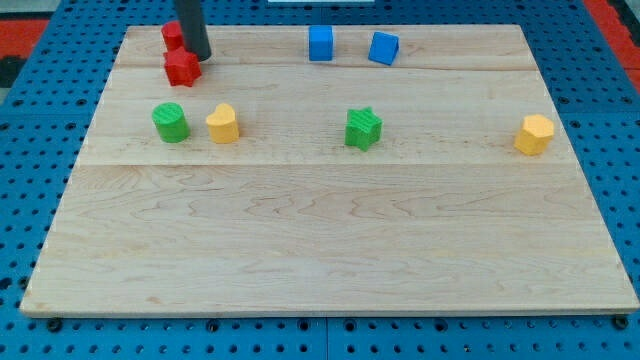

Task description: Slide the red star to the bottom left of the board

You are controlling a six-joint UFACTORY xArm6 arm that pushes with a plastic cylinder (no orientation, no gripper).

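Up at the view's top left corner of the wooden board (330,240), my tip (198,57) comes down as a dark rod and ends right at the upper right edge of the red star (181,67), touching it or very nearly so. That red star sits near the board's top edge, far from the bottom left corner. Just behind it, toward the view's top, a second red block (172,34) shows partly, its right side hidden by the rod, but its shape can be made out as a cylinder. Below the red star, a green cylinder (170,122) stands upright, and just beside it on the view's right is a yellow block (223,124) with a rounded top; the two are close but apart. Near the middle of the board lies a green star (364,128), alone. Along the top edge, a blue cube (320,43) and a second blue block (383,48), turned at an angle, stand near each other without touching. Far off at the view's right edge sits a yellow hexagonal block (535,134). The board rests on a blue perforated bench (30,150). The arm carries no fingers, only the rod, so nothing can be said of them being open or closed.
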